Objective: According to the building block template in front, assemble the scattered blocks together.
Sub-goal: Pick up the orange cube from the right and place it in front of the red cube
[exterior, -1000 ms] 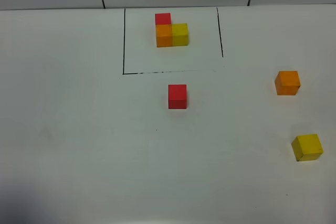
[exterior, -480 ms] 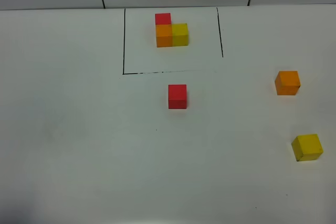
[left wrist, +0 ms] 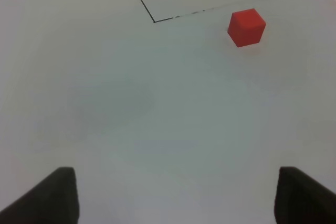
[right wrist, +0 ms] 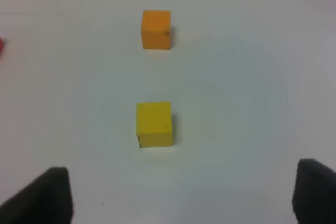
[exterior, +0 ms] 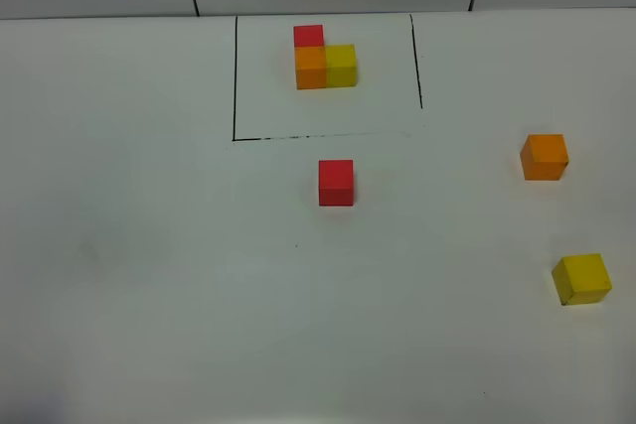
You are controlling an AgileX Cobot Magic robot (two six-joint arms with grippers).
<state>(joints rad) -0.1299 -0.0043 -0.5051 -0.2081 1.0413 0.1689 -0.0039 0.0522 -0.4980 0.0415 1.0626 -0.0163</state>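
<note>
Noting three blocks loose; left gripper (left wrist: 176, 198) and right gripper (right wrist: 184, 198) both spread wide, empty.
We read the template (exterior: 323, 59) inside its frame (exterior: 235, 76) as reference; red block (exterior: 336, 183) sits just outside, orange block (exterior: 545, 157) and yellow block (exterior: 581, 278) well off right, likely the right gripper's share.

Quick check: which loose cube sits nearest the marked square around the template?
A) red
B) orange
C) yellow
A: the red cube sits just outside the square's front line, while the orange cube and the yellow cube lie far off to the right.
</note>
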